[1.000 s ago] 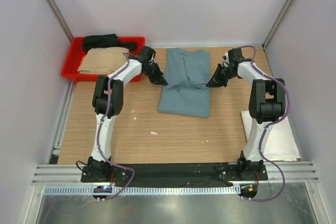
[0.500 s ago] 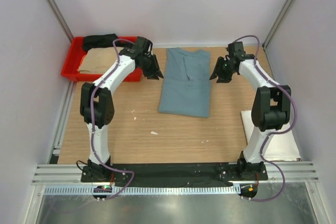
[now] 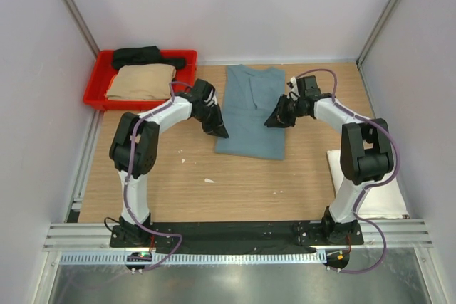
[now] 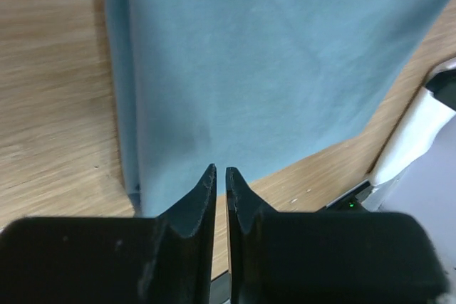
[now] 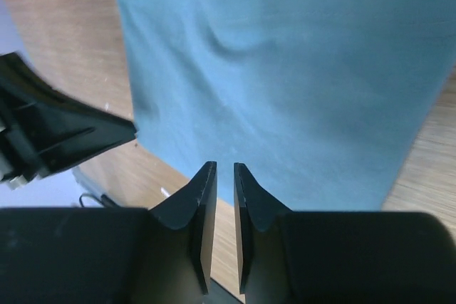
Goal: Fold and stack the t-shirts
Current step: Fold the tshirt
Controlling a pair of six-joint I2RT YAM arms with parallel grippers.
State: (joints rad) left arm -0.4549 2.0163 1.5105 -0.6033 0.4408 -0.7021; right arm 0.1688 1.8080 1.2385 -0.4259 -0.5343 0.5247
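sharing tray (image 3: pixel 92 98): tan t-shirt (image 3: pixel 141 82), black t-shirt (image 3: pixel 139 55)

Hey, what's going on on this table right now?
Two robot arms are working on a teal shirt lying folded narrow mid-table. The left gripper is at its left edge and the right gripper at its right edge, jaws nearly closed. Whether they pinch cloth is unclear. A tan shirt and a black shirt sit in the red tray. A white shirt lies near the right arm's base.
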